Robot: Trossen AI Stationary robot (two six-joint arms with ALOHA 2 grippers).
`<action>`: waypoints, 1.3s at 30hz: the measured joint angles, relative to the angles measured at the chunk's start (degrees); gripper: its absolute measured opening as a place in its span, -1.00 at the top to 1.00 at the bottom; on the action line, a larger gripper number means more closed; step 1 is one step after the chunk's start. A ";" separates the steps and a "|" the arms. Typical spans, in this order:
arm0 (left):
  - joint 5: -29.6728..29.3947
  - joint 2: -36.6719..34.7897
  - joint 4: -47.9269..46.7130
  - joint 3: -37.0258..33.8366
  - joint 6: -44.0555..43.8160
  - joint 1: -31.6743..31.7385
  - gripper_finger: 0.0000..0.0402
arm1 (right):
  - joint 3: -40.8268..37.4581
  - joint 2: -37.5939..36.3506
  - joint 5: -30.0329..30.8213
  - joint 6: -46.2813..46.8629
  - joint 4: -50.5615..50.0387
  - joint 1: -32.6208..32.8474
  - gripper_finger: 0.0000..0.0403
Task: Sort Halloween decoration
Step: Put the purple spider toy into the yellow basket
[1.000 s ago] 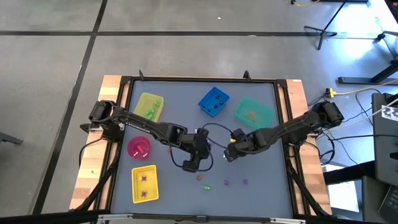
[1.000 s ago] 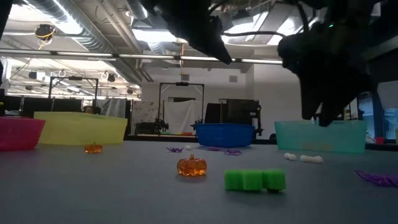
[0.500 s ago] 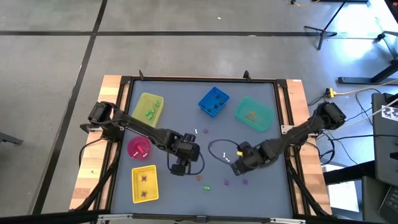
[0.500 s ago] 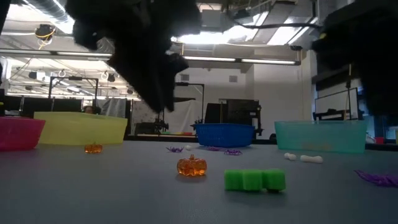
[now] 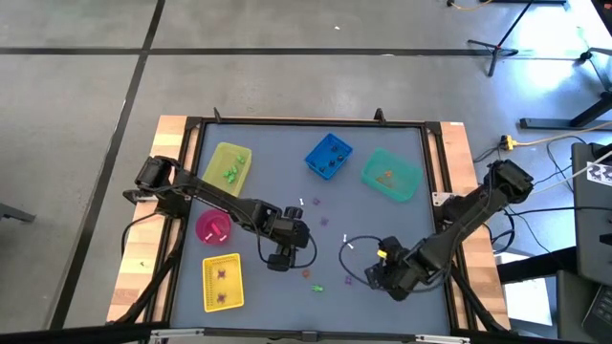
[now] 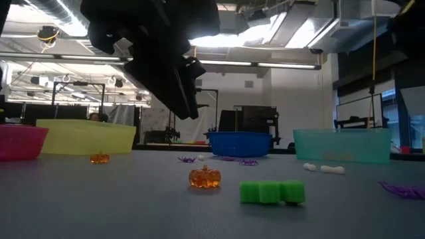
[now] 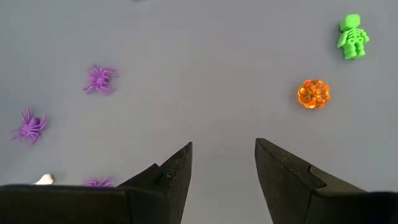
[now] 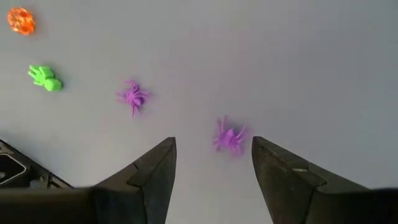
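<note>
- At far left of the tabletop (image 5: pixel 402 143), seen from above: a pink bowl (image 5: pixel 212 227) with a small trinket inside, a yellow square bin (image 5: pixel 222 283) below it holding two dark-purple pieces, and a second yellow bin (image 5: pixel 229 164) above it holding green pieces.
- Left of centre: left hand (image 5: pixel 277 259) hovering above the grey surface, fingers (image 7: pixel 176 174) spread apart and empty, nothing between them.
- Just beside that hand, toward the near edge: an orange pumpkin (image 7: pixel 313 94) and a green skeleton (image 7: pixel 352 36), lying close together on the tabletop; same pair in the low view, pumpkin (image 6: pixel 204 177) left of the green figure (image 6: pixel 272 192).
- Centre, toward the far edge: a blue bin (image 5: pixel 328 157) with dark pieces inside; loose white and purple bits scattered on the surface between it and the left hand.
- In the left wrist view: purple spiders (image 7: pixel 99 79) lying flat, well apart from the pumpkin.
- Right of centre: a teal bin (image 5: pixel 391 175) with an orange piece inside.
- Lower right: right hand (image 5: pixel 381 277) low over the tabletop, fingers (image 8: pixel 152 171) open and empty; one purple spider (image 8: pixel 230 137) lying in line with the gap ahead of the fingertips, untouched; another spider (image 8: pixel 132 96) farther off.
</note>
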 joint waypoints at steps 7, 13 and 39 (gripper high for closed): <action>0.02 0.00 0.11 0.00 -0.07 0.00 0.21 | 0.00 5.06 -0.11 2.07 4.54 1.88 -0.04; 0.00 0.00 0.31 0.00 -0.04 0.00 0.21 | 0.00 8.63 -1.67 2.27 5.91 1.79 -0.04; 0.00 0.02 1.28 0.00 -0.02 0.00 0.21 | 0.11 11.45 -1.51 2.25 5.80 1.83 0.01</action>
